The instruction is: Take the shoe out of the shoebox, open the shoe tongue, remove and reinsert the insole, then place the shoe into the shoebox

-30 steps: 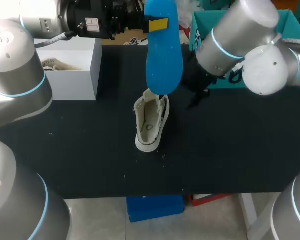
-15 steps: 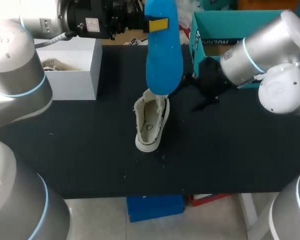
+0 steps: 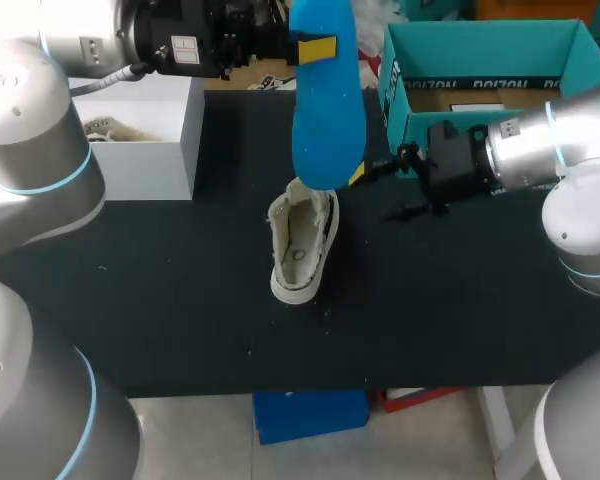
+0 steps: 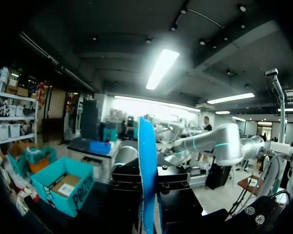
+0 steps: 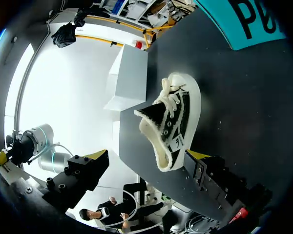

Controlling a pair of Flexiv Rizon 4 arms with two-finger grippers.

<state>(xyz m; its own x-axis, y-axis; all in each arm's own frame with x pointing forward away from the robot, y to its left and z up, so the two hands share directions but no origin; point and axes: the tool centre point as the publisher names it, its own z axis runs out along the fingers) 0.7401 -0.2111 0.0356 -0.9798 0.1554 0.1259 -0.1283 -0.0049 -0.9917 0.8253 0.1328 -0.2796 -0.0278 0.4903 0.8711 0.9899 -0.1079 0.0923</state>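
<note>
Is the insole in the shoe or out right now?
Out. The left gripper holds the blue insole aloft; the right wrist view shows no insole inside the shoe.

The black-and-white shoe (image 3: pixel 302 245) sits on its sole, mouth open, in the middle of the table (image 3: pixel 180 300). The blue insole (image 3: pixel 328 110) hangs upright above it. The open teal shoebox (image 3: pixel 480 45) stands far right.

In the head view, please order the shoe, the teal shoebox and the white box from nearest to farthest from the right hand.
1. Teal shoebox, beside the right hand, far right.
2. Shoe, ahead of the hand, at the table's middle.
3. White box, across the table, far left.
</note>
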